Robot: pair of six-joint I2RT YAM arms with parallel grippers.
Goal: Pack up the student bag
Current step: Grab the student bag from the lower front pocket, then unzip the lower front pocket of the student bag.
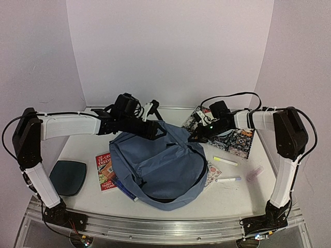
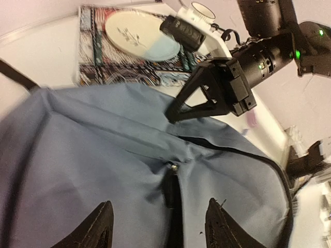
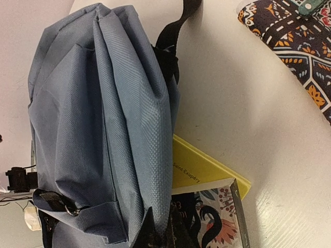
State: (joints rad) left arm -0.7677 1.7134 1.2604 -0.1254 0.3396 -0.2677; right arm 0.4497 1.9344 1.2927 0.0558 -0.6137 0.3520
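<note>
A slate-blue student bag [image 1: 160,163] lies in the middle of the white table [image 1: 77,147], between the two robot arms, with its dark opening towards the near edge. The left gripper [image 2: 159,202] is at the bag's far end with its two black fingers spread wide, holding nothing; a black zip [image 2: 170,188] runs between them, and whether the tips touch the cloth cannot be told. The right gripper [image 3: 163,230] is at the bag's right edge, its fingers pressed close together on a fold of the blue fabric. A yellow book [image 3: 207,168] sticks out from beneath the bag just beside that pinch. A patterned mat [image 1: 235,137] lies behind the right gripper, two markers [image 1: 225,161] lie right of the bag, and a dark teal pad [image 1: 68,176] sits well apart at the left
</note>
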